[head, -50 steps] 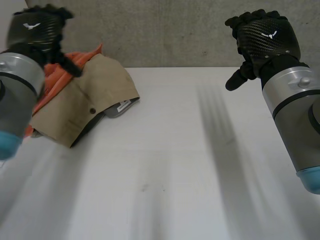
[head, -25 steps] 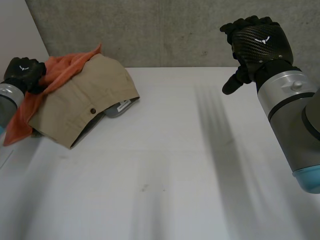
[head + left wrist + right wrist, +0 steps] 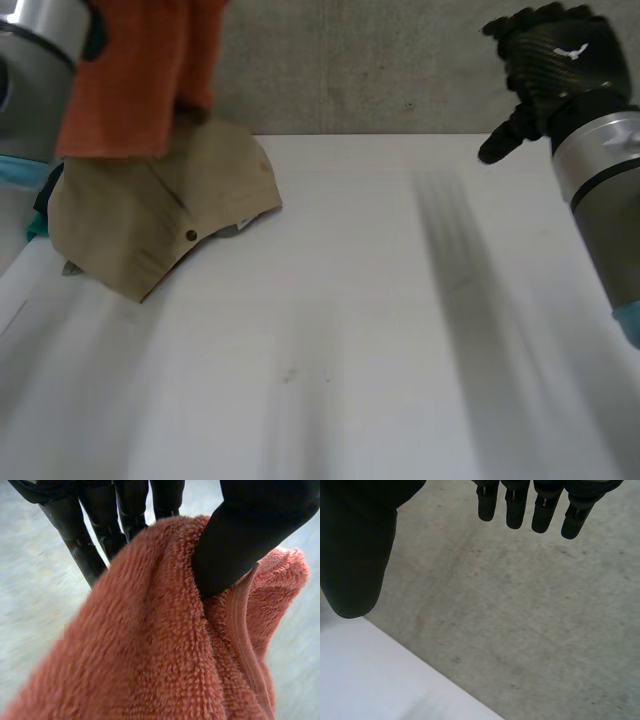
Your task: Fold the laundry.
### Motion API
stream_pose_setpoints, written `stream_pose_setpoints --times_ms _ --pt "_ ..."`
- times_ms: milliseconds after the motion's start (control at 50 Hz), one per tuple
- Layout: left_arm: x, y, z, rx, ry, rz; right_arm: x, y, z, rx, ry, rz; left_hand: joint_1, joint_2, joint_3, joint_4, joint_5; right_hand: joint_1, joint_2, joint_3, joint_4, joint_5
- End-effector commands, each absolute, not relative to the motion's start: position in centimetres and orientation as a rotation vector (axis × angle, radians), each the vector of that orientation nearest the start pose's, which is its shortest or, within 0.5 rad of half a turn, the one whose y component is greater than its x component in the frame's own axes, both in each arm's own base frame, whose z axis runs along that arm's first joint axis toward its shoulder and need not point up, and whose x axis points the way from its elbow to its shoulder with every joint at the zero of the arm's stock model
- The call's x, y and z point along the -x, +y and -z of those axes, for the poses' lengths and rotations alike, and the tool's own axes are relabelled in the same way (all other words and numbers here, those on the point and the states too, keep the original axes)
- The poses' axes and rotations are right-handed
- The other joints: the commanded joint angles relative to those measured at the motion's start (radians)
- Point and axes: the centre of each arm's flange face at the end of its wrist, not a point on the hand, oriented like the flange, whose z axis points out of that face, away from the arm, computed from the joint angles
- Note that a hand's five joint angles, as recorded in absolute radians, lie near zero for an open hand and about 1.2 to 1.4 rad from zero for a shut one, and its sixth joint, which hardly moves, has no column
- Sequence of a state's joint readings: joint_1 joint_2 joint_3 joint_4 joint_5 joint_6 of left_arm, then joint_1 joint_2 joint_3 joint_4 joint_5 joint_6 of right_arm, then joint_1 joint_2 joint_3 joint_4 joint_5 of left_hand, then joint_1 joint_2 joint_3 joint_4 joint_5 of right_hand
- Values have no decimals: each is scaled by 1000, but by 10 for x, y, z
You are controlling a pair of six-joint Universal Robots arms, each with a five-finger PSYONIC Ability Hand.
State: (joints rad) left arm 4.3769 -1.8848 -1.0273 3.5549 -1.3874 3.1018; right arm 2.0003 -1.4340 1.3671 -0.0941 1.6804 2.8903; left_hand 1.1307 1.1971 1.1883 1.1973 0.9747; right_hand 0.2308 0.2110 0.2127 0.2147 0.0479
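The white table (image 3: 350, 330) spreads out below me, with a grey concrete wall (image 3: 350, 60) behind its far edge. At the table's far left lies a crumpled khaki garment (image 3: 150, 215), apart from my hands. Above it the orange towel (image 3: 140, 75) hangs in the air from the end of my left arm (image 3: 40, 30), and its lower edge reaches down to the khaki cloth. Its thick terry pile bunches into soft folds, and a flat hemmed band runs along one edge. My left hand (image 3: 250, 530) pinches the towel's upper part: the thumb presses into the pile from one side and the fingers (image 3: 90, 540) stand behind the cloth on the other. My right hand (image 3: 555, 65) is held up over the table's far right, fingers relaxed and spread from the thumb, holding nothing. A small dark button (image 3: 191, 235) sits near the khaki garment's front edge.
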Motion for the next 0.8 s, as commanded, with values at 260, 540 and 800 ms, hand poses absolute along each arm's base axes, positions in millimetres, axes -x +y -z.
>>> stream_pose_setpoints --times_ms 260,540,800 --pt "440 -229 -220 -1250 2573 2753 -226 -287 -356 438 1923 2457 -37 -104 -95 -104 -56 -56 -36 -38 -40 -48" --pt "365 -277 -301 -929 2321 2934 -236 -304 -322 695 1999 2357 -926 -992 -984 -993 -944 -56 -36 -38 -40 -48" --pt "273 -343 -276 -778 2162 2592 -284 -258 -234 1468 2156 1864 -908 -975 -966 -975 -927 -56 -36 -38 -40 -48"
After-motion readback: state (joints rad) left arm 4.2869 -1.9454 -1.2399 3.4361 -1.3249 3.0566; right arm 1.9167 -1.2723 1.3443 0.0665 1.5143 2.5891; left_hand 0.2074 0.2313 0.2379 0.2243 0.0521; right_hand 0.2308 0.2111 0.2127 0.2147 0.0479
